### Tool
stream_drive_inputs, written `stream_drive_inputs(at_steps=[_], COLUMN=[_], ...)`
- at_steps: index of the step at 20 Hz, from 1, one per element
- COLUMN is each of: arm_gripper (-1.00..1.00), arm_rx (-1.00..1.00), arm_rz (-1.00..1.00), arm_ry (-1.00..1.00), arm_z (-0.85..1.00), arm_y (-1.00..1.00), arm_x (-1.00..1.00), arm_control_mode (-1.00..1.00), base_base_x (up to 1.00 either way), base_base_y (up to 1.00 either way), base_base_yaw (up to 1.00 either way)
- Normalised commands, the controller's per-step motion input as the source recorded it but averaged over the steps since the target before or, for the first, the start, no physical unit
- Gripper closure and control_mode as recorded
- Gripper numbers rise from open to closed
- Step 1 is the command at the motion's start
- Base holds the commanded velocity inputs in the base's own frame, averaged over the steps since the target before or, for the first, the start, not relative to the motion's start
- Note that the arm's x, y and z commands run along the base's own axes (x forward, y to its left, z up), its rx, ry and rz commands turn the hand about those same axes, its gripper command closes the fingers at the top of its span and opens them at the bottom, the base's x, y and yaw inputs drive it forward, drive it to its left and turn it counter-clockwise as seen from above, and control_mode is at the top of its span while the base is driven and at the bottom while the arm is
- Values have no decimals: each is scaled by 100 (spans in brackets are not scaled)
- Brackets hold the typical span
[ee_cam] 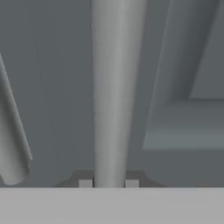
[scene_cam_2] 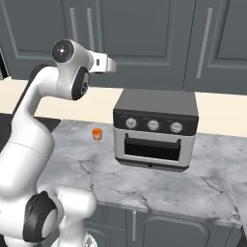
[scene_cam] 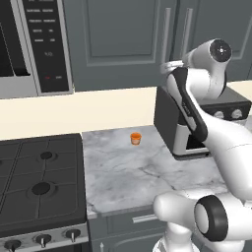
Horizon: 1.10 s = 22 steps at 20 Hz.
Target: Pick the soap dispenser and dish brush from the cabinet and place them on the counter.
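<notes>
The grey-blue cabinet (scene_cam: 118, 44) (scene_cam_2: 144, 38) hangs above the counter with its doors closed. The soap dispenser and the dish brush are hidden. My gripper (scene_cam: 165, 68) (scene_cam_2: 112, 64) is raised to a cabinet door. In the hand view, my gripper (ee_cam: 108, 183) is shut on a long vertical metal handle (ee_cam: 114, 87), which runs up between the two fingertips (ee_cam: 85, 183). A second handle (ee_cam: 11, 144) shows at the left of that view. The marble counter (scene_cam: 138, 172) (scene_cam_2: 193, 188) lies below the arm.
A tiny orange cup (scene_cam: 136, 138) (scene_cam_2: 97, 134) stands near the back of the counter. A black toaster oven (scene_cam: 172, 123) (scene_cam_2: 155, 130) sits to its right. The black microwave (scene_cam: 44, 44) hangs at the upper left over the gas stove (scene_cam: 39, 182).
</notes>
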Motion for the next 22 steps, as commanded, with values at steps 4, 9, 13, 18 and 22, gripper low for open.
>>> stream_drive_inputs(at_steps=[4, 9, 13, 18, 22], arm_gripper=[100, 100, 100, 100, 100], arm_rx=[4, 4, 3, 7, 11], arm_rz=[0, 0, 1, 5, 6], arm_ry=[0, -1, -2, -1, 2], arm_z=[3, 0, -1, 6, 17], arm_y=[-15, -10, -16, -30, -30], arm_x=[-47, -47, -48, -44, -38], arm_control_mode=[-100, -100, -100, -100, -100], base_base_x=[0, 0, 0, 0, 0], base_base_y=[0, 0, 0, 0, 0], base_base_yaw=[0, 0, 0, 0, 0])
